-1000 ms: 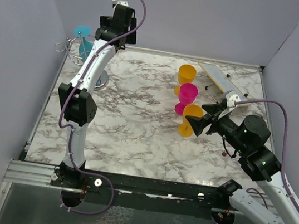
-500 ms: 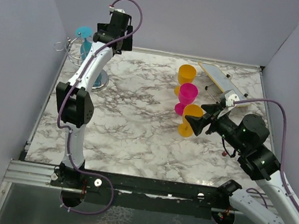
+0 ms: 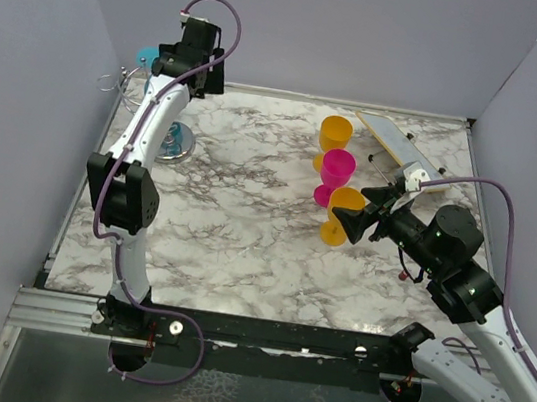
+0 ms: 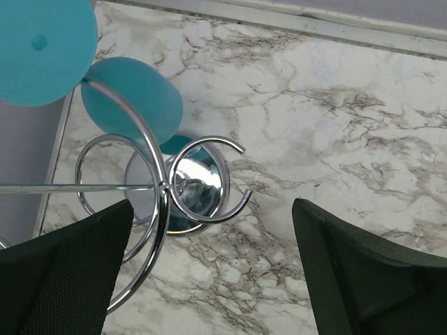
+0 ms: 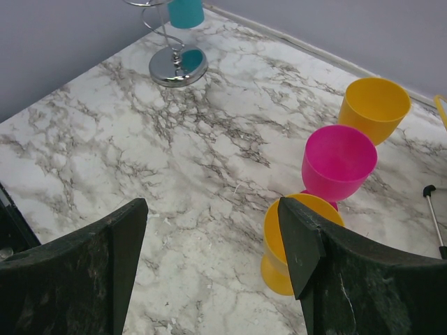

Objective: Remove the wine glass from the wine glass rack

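Left arm swung further left. Left fingers (image 4: 70,279) now wide open, empty, above rack (image 4: 162,187) hoops. Teal wine glass (image 4: 129,98) hangs upside down on rack, far left tabletop (image 4: 349,105) corner, not yet grasped. Right fingers (image 5: 77,279) unmoved, partly open, empty.

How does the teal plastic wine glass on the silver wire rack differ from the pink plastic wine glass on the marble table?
The teal plastic wine glass hangs from the silver wire rack, foot uppermost; the pink plastic wine glass stands upright on the marble table. The teal one hangs alone; the pink one stands between two orange glasses. Both are opaque.
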`<state>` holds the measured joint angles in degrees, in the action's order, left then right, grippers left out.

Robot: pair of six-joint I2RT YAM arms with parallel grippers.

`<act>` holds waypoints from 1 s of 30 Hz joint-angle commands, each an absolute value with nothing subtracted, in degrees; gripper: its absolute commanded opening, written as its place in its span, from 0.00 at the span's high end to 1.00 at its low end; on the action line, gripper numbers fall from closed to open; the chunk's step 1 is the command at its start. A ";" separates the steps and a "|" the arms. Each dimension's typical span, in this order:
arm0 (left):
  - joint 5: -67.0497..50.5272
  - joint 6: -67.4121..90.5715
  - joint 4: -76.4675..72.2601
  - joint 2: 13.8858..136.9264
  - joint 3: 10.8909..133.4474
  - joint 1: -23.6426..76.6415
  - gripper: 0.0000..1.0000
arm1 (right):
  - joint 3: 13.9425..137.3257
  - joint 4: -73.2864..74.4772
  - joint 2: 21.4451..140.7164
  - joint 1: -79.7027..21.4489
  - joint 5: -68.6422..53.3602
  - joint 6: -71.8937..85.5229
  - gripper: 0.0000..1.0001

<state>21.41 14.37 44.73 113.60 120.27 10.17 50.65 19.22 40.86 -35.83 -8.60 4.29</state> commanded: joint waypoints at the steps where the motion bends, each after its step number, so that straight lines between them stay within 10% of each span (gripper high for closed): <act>1: 20.73 13.13 48.04 111.16 118.61 9.36 0.01 | 50.26 17.31 40.47 -36.10 -7.66 4.65 0.24; 30: 17.88 13.97 46.35 96.56 99.85 -1.16 0.01 | 49.99 16.72 40.69 -36.12 -9.03 5.17 0.24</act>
